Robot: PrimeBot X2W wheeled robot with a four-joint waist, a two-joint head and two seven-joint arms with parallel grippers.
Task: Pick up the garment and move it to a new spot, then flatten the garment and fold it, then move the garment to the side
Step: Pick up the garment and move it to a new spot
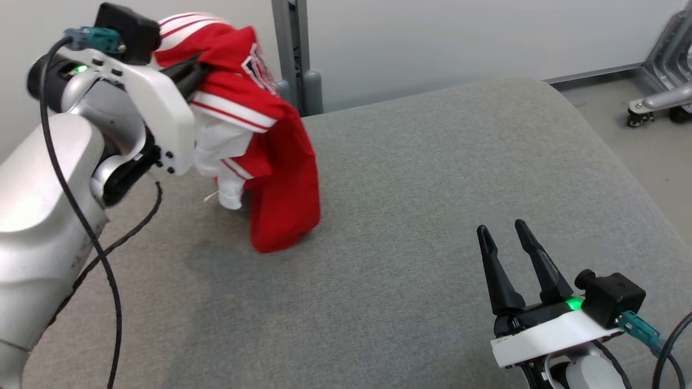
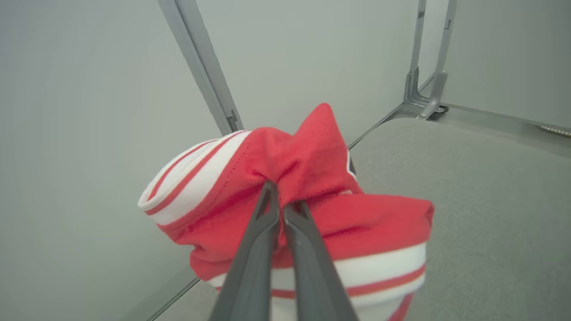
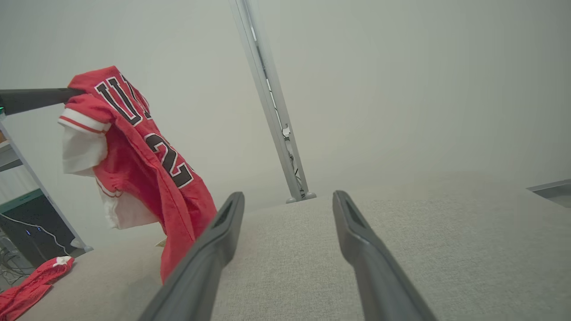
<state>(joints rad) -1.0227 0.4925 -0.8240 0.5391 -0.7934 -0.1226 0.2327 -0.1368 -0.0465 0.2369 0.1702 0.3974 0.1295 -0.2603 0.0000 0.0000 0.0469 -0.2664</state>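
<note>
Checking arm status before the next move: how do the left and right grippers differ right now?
The left gripper is shut on the red garment, raised far left over the table; the right gripper is open and empty, low at near right. Both have two long dark fingers.

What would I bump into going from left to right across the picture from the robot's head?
Left arm → red shirt hanging from it → right gripper, open over the grey cushion → metal stand on wheels.

Grey fabric-covered surface (image 1: 432, 216) meets a pale wall (image 1: 432, 38) and metal post (image 1: 292, 54).
</note>
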